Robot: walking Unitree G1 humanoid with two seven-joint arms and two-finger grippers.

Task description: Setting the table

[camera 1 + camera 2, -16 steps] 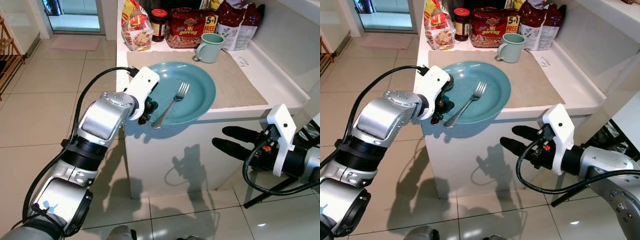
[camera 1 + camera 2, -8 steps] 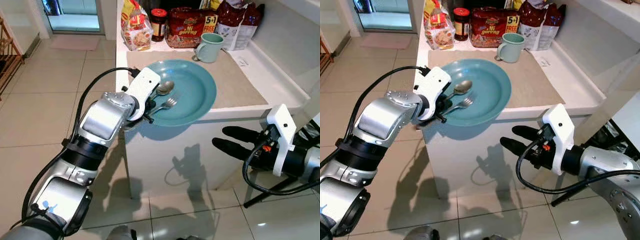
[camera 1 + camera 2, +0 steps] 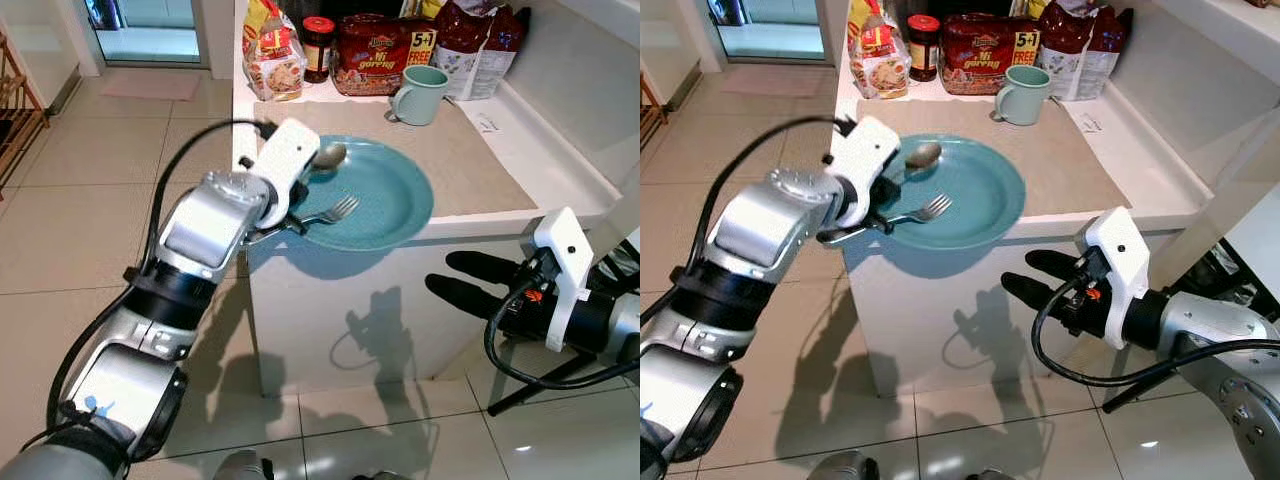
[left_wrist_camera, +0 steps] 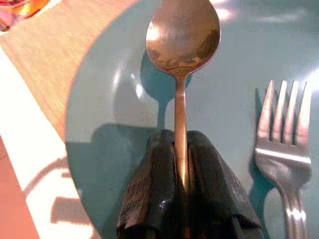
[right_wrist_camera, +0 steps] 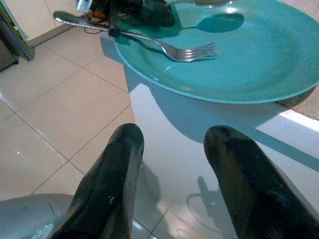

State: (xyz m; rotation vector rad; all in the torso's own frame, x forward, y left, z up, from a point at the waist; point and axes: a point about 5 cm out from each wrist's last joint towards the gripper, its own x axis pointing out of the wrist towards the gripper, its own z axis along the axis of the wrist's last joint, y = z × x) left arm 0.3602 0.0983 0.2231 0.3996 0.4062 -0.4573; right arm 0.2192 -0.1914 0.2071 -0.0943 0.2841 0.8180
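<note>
Left gripper (image 4: 182,191) pinches spoon (image 4: 182,55) by handle above plate (image 3: 385,190); fork (image 3: 325,213) alongside. Right gripper (image 5: 172,149) spread, idle in front of counter. Risk: thin-handle grip slipping, spoon dropping.

A plate (image 3: 385,195) lies on a placemat (image 3: 470,165) at the front left corner of the counter (image 3: 560,170), its near rim jutting past the counter edge. The left gripper (image 4: 180,194) sits at the plate's left rim with a spoon (image 4: 182,45) pinched between its fingers, the bowl reaching ahead of the fingertips over the plate. A fork (image 3: 325,213) lies just right of that gripper, tines over the plate, handle poking out past the rim. Beyond the plate stands a mug (image 3: 420,94), and behind it a row of food packets (image 3: 375,55) and a jar (image 3: 317,47). The right gripper (image 3: 462,283) hangs in front of the counter edge, well apart from the plate.
</note>
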